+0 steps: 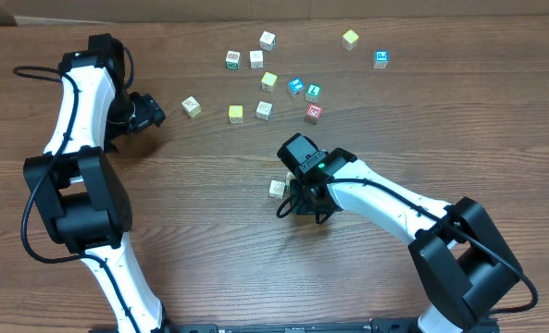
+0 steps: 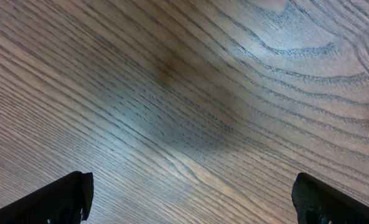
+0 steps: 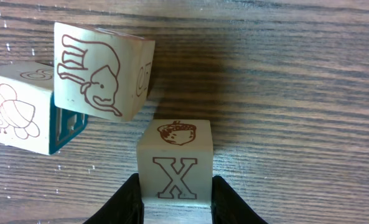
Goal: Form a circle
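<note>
The counter [image 1: 191, 213] is dark brown wood-grain laminate. Behind its far edge at 12 o'clock runs a pale tan strip [image 1: 255, 7]; what it is cannot be told.

The circle [image 1: 277, 188] is only a tight clump just toward 6 o'clock from the counter's middle, at 9 o'clock of the right gripper [image 1: 297, 194]. From overhead one cream cube of it shows, and the gripper hides the rest.

The right wrist view shows the right gripper [image 3: 175, 199] closed narrowly on the X cube [image 3: 175, 165]. It bears a brown "X" with an acorn drawn above it. At its 11 o'clock the elephant cube [image 3: 100, 71] sits tilted and apparently propped on the bee cube [image 3: 19, 109], which has a teal side and is cut off by the frame's left edge. The lettering on the elephant cube's side face is too foreshortened to read.

The scattered cubes [image 1: 264, 109] lie apart toward 12 o'clock: cream, yellow, blue-faced, one red-printed. Their prints are too small to read.

The left gripper [image 1: 149, 113] sits at 10 o'clock. In its own view the left gripper [image 2: 190, 205] gapes fully wide over bare wood with nothing between its jaws. Only its fingertips [image 2: 60, 199] show.
</note>
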You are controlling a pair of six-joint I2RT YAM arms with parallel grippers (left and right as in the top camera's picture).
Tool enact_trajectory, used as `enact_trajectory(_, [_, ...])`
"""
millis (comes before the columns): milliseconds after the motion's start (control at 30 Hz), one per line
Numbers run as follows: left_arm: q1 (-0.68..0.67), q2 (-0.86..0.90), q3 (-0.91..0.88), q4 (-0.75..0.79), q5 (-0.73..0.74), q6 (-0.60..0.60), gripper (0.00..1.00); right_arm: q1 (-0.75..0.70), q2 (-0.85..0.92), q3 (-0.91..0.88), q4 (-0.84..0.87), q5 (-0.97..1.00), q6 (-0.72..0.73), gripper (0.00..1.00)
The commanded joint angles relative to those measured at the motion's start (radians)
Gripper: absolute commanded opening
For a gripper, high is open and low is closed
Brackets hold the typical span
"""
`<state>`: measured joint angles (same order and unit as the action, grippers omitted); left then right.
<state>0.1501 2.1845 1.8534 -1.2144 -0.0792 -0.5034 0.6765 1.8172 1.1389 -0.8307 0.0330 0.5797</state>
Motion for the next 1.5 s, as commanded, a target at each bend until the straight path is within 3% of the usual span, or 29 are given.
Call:
enact_trajectory(0, [-0.006, 0.013, -0.004, 0.000, 0.002, -0.021, 1.00, 0.001, 0.003, 0.039, -0.010, 0.001, -0.003, 0.31])
enact_trajectory(1467, [-0.006, 0.013, -0.004, 0.000, 0.002, -0.021, 0.99, 0.001, 0.003, 0.043, 0.014, 0.000, -0.004, 0.29])
